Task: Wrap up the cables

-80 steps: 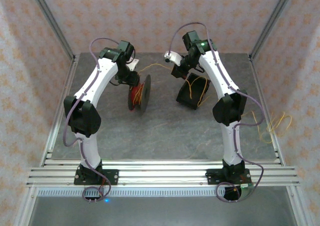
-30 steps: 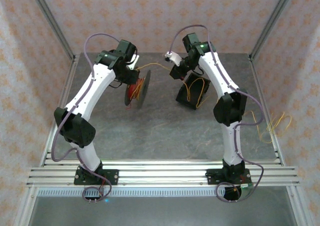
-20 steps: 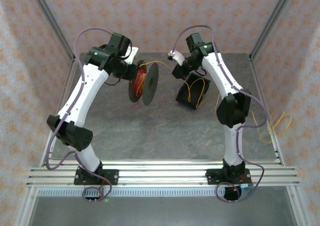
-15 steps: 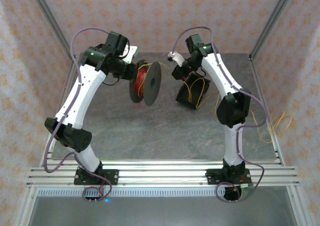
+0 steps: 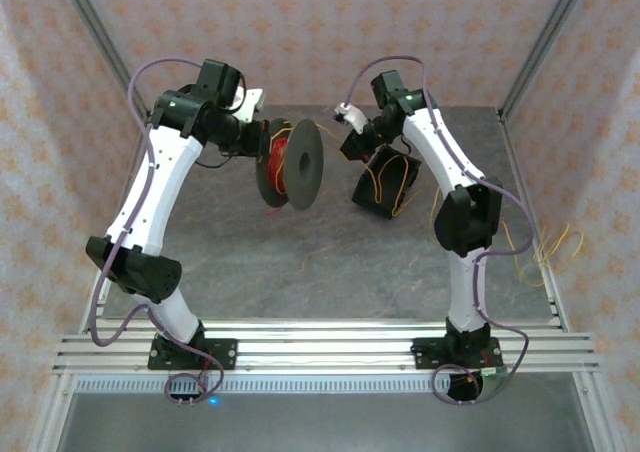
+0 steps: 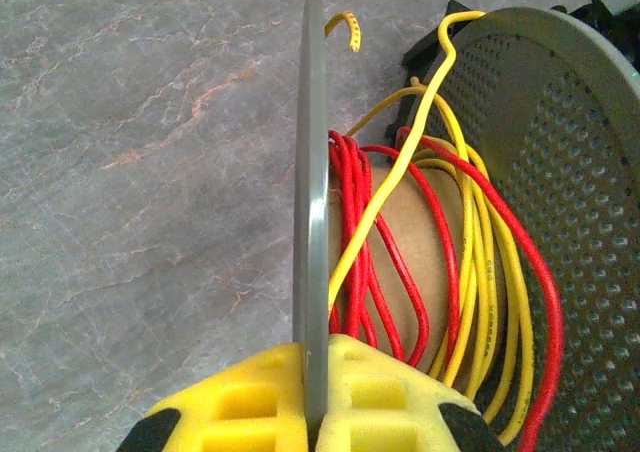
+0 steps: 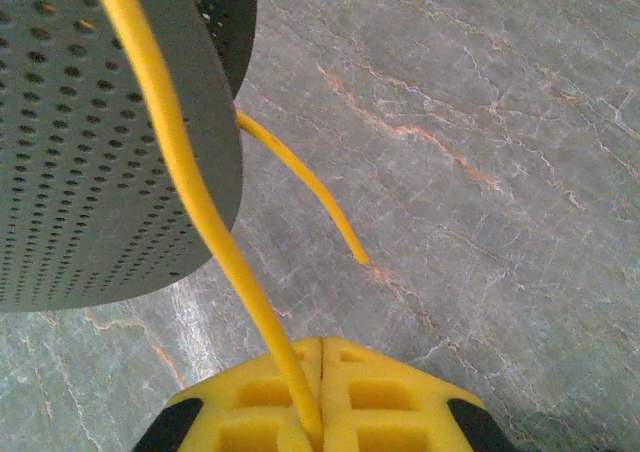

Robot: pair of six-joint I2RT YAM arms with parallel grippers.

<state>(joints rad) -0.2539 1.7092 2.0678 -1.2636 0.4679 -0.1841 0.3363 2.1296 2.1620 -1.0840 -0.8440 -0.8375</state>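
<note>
Top view: I logged a grey perforated spool (image 5: 300, 162) upper centre, red and yellow cables (image 5: 279, 164) wound on its cardboard core. Left wrist: left gripper (image 6: 314, 377), bottom centre, clamped on the spool's flange. Right wrist: right gripper (image 7: 320, 372), bottom centre, pinched one yellow cable.

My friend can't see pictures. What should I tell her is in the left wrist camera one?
The yellow left fingers pinch the thin grey edge of a spool. Red and yellow cables loop loosely around its brown core, with a holey grey disc on the right and a grey stone-look table behind.
</note>
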